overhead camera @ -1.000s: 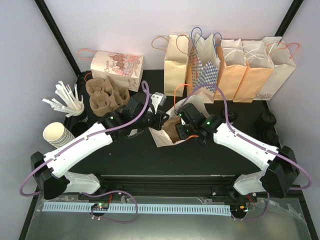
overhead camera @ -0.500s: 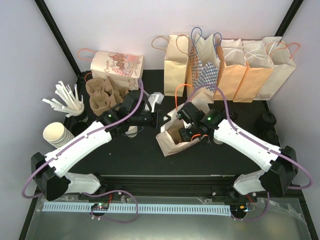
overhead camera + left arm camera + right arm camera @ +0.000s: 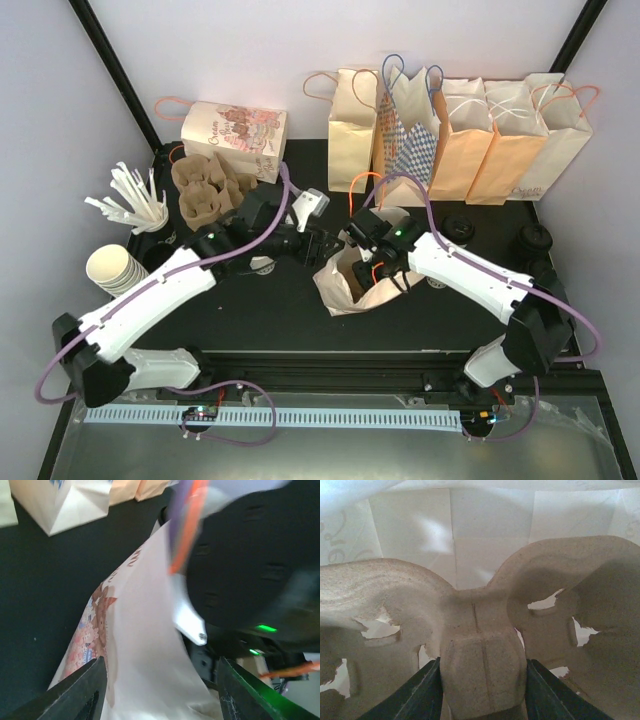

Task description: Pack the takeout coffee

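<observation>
A white printed paper bag (image 3: 335, 292) lies tilted and open in the middle of the table. My right gripper (image 3: 372, 272) is inside the bag, shut on the centre ridge of a brown pulp cup carrier (image 3: 480, 630). The bag's white lining (image 3: 490, 525) surrounds the carrier. My left gripper (image 3: 325, 243) is at the bag's left rim with its jaws open. The bag's wall (image 3: 145, 630) passes loosely between its fingers (image 3: 95, 685). Takeout coffee cups with black lids (image 3: 535, 240) stand at the right edge, and another one (image 3: 460, 230) stands behind my right arm.
A row of upright paper bags (image 3: 450, 130) lines the back. A printed bag (image 3: 235, 128) lies at the back left. Stacked pulp carriers (image 3: 205, 190), a cup of white stirrers (image 3: 140, 205) and a stack of lidless cups (image 3: 110, 265) are on the left.
My left jaws have moved in, open, around the bag's rim. The bag has shifted toward the near side, with my right gripper and the carrier deeper inside it.
</observation>
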Controlling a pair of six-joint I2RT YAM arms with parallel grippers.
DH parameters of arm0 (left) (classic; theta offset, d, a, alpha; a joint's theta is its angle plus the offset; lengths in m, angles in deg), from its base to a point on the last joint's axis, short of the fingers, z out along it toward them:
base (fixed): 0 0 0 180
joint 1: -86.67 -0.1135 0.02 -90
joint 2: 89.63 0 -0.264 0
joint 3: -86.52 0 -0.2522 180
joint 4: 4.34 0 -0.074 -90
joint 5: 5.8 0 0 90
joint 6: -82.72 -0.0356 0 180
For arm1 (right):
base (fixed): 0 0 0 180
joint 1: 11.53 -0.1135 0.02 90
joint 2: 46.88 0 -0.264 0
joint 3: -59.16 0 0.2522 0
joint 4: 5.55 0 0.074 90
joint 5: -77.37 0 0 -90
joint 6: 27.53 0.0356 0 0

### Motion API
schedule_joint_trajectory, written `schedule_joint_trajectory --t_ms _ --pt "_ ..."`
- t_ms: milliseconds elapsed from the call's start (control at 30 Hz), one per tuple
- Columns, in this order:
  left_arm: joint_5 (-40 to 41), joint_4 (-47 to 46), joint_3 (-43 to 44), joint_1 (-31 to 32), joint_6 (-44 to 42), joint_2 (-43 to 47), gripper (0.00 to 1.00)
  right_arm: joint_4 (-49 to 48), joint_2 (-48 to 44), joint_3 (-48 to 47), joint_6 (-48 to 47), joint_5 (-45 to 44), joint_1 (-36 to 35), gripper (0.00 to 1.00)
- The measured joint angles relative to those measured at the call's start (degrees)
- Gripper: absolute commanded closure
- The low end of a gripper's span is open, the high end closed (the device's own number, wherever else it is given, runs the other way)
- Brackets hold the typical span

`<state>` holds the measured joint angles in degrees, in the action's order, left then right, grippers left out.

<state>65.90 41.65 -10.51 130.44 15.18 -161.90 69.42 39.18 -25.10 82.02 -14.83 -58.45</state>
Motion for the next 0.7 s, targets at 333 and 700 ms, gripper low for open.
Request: schedule_joint_trajectory --t_ms 333,700 --pt "1.1 -6.2 -2.0 9.6 -11.3 12.5 0.45 -0.3 1.0 -0.9 -0.2 0.9 0.0 0.54" --pt "11.0 -17.4 -9.1 21.6 -20.0 9.8 0.56 -0.4 1.2 -1.1 -0.2 1.0 0.0 0.54"
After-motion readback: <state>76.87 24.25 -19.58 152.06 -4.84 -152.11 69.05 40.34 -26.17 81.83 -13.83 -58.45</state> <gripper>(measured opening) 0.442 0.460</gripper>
